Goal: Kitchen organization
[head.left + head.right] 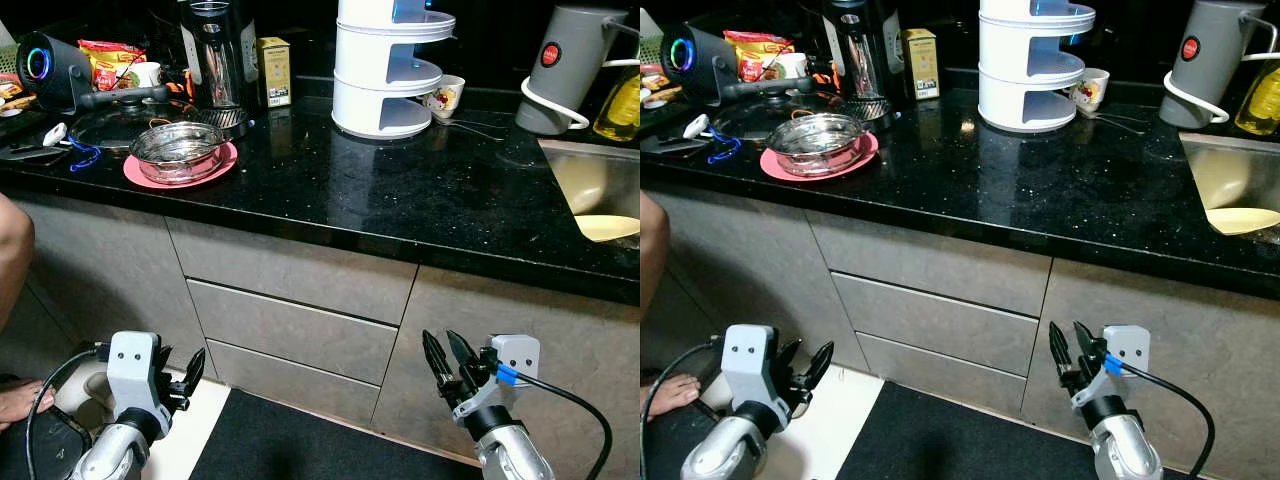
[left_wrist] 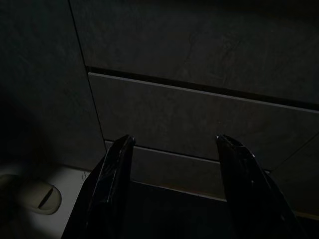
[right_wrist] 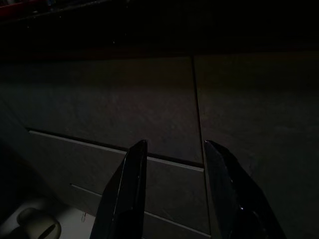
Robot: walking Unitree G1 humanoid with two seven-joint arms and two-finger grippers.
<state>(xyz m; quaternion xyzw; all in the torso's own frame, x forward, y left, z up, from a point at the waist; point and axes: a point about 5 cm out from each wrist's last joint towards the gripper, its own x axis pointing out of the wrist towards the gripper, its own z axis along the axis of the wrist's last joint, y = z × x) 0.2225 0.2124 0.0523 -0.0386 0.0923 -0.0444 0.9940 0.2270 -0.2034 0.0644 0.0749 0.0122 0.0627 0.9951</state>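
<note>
A speckled black stone counter [image 1: 400,190] ran across the frame's middle above flat grey drawers [image 1: 300,330], where my left gripper [image 1: 180,385] and right gripper [image 1: 447,365] hung low and empty, fingers parted, seemingly awaiting work, well below the steel bowl [image 1: 178,150] nested on its pink plate [image 1: 140,172] at upper left.

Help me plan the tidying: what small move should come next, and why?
Probably raise the left gripper toward the steel bowl on the pink plate. Both grippers, the right gripper too, hang open and empty before the drawers, below the counter.
</note>
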